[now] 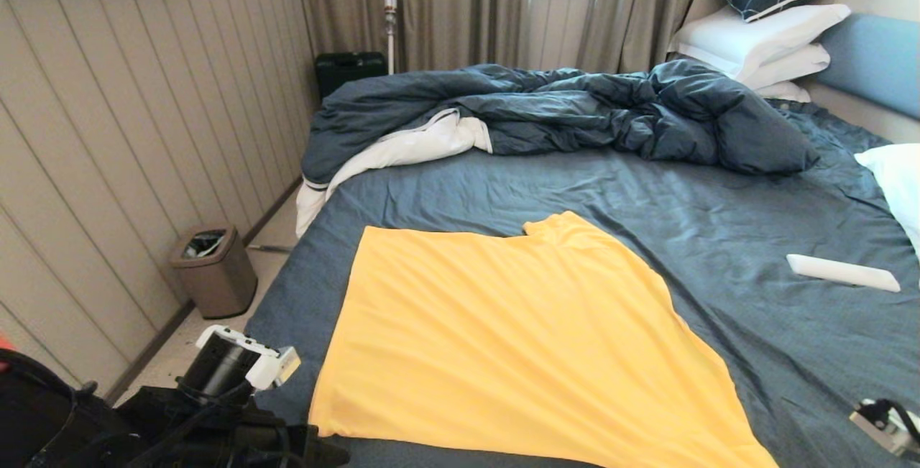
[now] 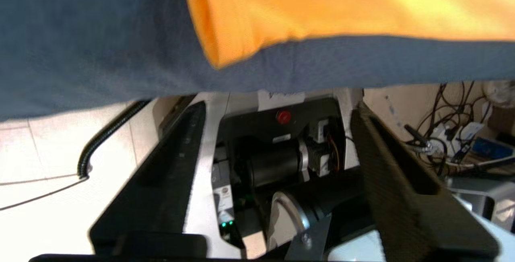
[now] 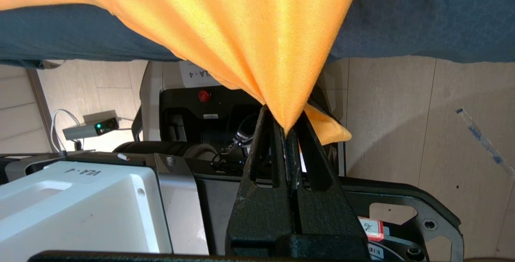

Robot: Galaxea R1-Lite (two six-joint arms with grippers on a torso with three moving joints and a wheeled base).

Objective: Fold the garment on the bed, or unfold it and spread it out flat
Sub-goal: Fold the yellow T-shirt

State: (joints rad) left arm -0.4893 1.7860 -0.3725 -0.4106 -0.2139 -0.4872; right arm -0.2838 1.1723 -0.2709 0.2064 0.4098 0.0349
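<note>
- Right now your right pincer [image 3: 287, 127] is clamped tight on a bunched corner of the yellow T-shirt [image 1: 517, 338], off the near edge of the bed [image 1: 719, 223]; the cloth fans out from the tips in taut pleats, with a small tail poking out behind.
- Your left pincer [image 2: 277, 173] stands wide open with nothing in it, below the mattress edge; the shirt's other near corner [image 2: 225, 48] lies loose on the sheet just above it.
- Further out, the shirt lies mostly flat across the near half of the bed, its far end pointing at the rumpled dark duvet [image 1: 575, 112].
- A white remote-like bar [image 1: 841, 272] sits well apart on your right, and white pillows [image 1: 762, 40] are stacked by the headboard.
- Watch the one-sided hold: in my judgement, pulling with only the right corner gripped would drag the shirt askew and slide it off the edge, since thin smooth cloth slips easily on the sheet.
- Mind also that lifting the gripped corner high could flop the fabric over itself and crease the flat part.
</note>
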